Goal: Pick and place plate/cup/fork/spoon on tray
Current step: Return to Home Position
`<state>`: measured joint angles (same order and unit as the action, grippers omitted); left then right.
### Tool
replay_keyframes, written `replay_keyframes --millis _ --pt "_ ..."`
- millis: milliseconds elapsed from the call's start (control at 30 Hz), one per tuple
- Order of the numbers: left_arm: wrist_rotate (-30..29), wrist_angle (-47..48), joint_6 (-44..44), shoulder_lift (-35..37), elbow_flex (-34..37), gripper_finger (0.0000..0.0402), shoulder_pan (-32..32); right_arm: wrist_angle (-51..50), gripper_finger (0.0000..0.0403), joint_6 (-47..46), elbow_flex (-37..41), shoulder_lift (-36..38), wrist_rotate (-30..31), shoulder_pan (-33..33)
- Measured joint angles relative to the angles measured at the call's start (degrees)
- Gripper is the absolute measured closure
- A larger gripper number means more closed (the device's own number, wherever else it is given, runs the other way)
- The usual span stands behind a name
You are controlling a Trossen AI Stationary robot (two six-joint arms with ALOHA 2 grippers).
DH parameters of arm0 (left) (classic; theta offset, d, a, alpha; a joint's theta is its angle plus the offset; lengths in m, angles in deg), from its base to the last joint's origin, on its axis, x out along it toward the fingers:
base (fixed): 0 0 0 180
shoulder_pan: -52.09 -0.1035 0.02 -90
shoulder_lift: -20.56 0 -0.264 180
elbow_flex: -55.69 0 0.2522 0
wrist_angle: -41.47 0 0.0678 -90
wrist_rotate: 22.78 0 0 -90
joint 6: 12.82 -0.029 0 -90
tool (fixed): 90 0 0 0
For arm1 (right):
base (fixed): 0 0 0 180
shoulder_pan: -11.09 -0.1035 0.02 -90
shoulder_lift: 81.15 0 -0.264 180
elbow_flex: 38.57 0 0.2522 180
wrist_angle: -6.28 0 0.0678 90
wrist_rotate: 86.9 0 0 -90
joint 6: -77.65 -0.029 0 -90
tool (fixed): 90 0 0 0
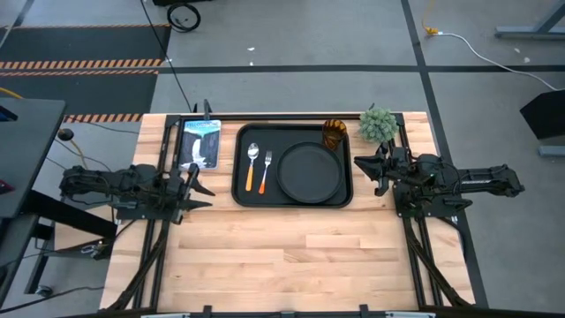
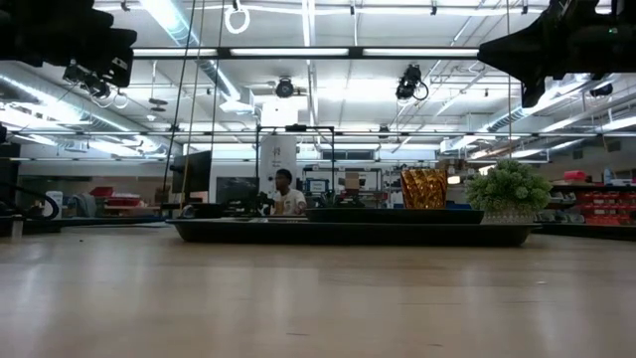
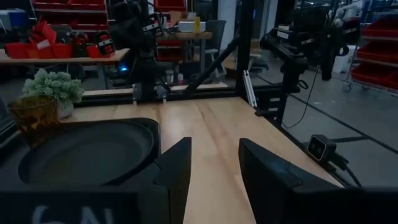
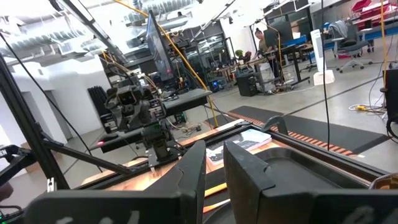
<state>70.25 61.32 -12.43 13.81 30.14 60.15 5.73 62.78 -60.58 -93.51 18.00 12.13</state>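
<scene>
The black rectangular tray [image 1: 241, 190] lies flat at the table's far middle. On it lie the round black plate [image 1: 309, 170], the spoon [image 1: 252, 168] and the fork [image 1: 266, 170] side by side left of the plate, handles toward the near edge. The amber cup [image 1: 335, 134] stands upright in the tray's far right corner. My left gripper [image 1: 201, 184] is open and empty, left of the tray. My right gripper [image 1: 364, 172] is nearly closed and empty, right of the tray. The left wrist view shows the plate [image 3: 87, 158] and cup [image 3: 34, 118].
A small potted plant [image 1: 378, 124] stands at the far right, beside the cup. A blue and white packet [image 1: 199, 141] lies at the far left of the tray. Bare wood [image 1: 291, 256] fills the near half of the table. A person [image 2: 286, 194] sits in the room behind.
</scene>
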Motion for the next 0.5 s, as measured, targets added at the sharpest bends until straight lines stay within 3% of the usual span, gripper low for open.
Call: replay_keyframes --millis 500 --pt "0.0 0.1 0.4 -0.3 0.0 0.026 0.0 0.0 0.0339 0.0 0.0 0.0 0.0 0.0"
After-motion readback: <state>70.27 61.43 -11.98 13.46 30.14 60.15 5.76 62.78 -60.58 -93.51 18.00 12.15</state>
